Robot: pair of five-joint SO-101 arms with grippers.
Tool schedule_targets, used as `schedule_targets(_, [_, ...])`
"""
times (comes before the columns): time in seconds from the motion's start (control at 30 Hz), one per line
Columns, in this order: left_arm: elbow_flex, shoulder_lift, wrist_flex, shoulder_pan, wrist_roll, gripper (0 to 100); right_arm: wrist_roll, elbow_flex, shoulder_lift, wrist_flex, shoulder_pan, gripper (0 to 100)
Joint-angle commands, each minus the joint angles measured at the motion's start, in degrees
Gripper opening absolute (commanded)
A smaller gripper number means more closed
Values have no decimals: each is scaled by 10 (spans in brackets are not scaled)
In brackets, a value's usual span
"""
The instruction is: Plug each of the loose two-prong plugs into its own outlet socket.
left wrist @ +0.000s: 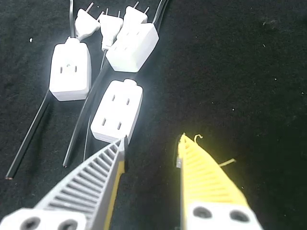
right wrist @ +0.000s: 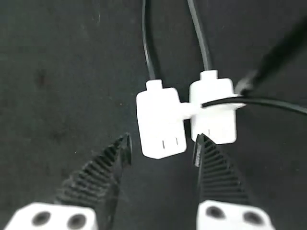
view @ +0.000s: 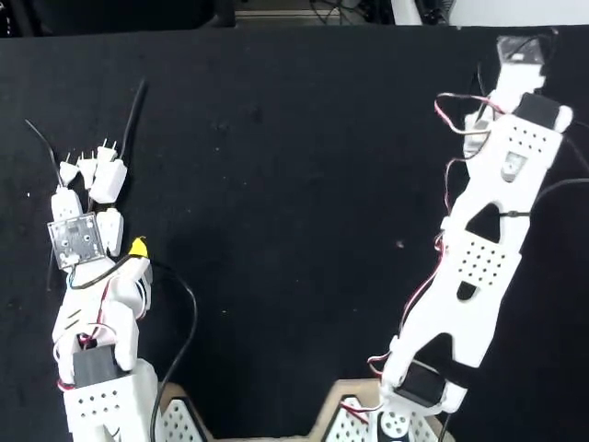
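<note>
- L arm: base at near table (view: 294,184) edge in the high view, reached fwd & slightly left. Left gripper (left wrist: 152,143) pointed down at the socket cluster, part open, holding nothing. Grey finger (left wrist: 103,167) on one side, yellow finger (left wrist: 201,172) on the other, bare cloth between the tips.
- Just ahead of the grey tip: two-outlet block (left wrist: 117,111), flat, slots up. Touching the tip or just clear of it, couldn't tell.
- Beyond it, side by side: single socket (left wrist: 70,72) and a third block (left wrist: 132,45), tilted, w/ a black cord running out the far end.
- Farthest: loose plugs (left wrist: 110,27), prongs pointing away, none plugged in. Thin black leads (left wrist: 29,139) ran back toward the arm, at least two ends in view on the cloth.
- High view: wrist camera mount covered part of that cluster, so block edges there were hard to sort out.
- R arm: stretched long toward the far right corner of the table. Right gripper (view: 520,51) at the far edge, small & hard to read from above.
- Its wrist view: right gripper (right wrist: 162,143) parted, gripping nothing. White socket (right wrist: 160,125) lay just ahead between the tips, gap visible on one side. Second socket (right wrist: 214,111) beside it, near the other tip.
- Black cables (right wrist: 147,48) ran off beyond both, far ends out of frame. A cable crossed the second socket.
</note>
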Motion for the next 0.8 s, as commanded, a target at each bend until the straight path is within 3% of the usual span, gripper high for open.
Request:
schedule_targets(0.0, [12, -3, -2, -2, 4, 184, -9, -106, -8, 69, -25, 188])
schedule_targets(0.1, [12, -3, -2, -2, 4, 184, -9, -164, 37, 91, -28, 188])
schedule_targets(0.4, [12, -3, -1, 0, 4, 184, -9, -164, 194, -17, -25, 187])
schedule_targets(0.77, [12, -3, -2, 0, 4, 184, -13, -164, 150, -5, -24, 187])
